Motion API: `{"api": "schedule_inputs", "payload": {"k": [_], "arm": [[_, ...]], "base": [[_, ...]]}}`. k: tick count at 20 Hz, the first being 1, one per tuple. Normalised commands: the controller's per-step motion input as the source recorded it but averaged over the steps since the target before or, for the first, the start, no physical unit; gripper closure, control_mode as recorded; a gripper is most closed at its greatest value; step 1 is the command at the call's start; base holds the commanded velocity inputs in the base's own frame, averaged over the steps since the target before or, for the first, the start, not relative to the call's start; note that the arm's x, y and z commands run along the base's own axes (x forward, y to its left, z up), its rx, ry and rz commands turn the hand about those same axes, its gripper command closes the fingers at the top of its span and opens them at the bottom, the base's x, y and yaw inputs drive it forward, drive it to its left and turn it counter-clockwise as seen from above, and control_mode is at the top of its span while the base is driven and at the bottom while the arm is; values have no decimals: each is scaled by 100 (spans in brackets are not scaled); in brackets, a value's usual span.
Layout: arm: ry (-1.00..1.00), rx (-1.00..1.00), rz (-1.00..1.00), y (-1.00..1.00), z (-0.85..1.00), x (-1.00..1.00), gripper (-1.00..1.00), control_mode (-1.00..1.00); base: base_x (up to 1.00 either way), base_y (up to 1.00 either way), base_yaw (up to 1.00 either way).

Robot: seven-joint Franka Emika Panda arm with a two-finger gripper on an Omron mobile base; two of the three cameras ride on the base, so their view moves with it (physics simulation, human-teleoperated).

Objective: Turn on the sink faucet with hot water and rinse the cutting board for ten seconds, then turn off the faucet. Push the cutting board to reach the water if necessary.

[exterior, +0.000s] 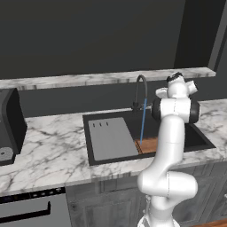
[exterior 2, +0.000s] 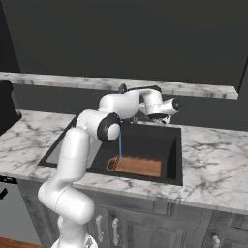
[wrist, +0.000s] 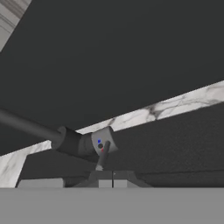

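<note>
The cutting board (exterior 2: 138, 166) lies flat on the sink (exterior 2: 175, 145) floor by its front wall, and the water (exterior 2: 120, 143) lands on the board's left end. The faucet (exterior: 140, 91) stands at the back rim; its lever (wrist: 103, 156) sits just ahead of the gripper (wrist: 113, 178). The fingers look closed.

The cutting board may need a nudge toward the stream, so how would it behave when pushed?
The cutting board looks flat and rigid, so it would probably slide whole across the sink floor rather than tip or roll. The water lands on its left end, so it is likely slick.
</note>
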Motion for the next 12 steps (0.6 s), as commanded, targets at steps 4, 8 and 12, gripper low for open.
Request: {"api": "schedule_inputs", "payload": {"k": [4, 8, 12], "arm": [[0, -1, 0, 12, 0, 13, 100, -100], [0, 0, 0, 0, 0, 8, 100, -100], [0, 0, 0, -3, 0, 4, 100, -100]], "base": [[0, 0, 0], [0, 0, 0], [0, 0, 0]]}}
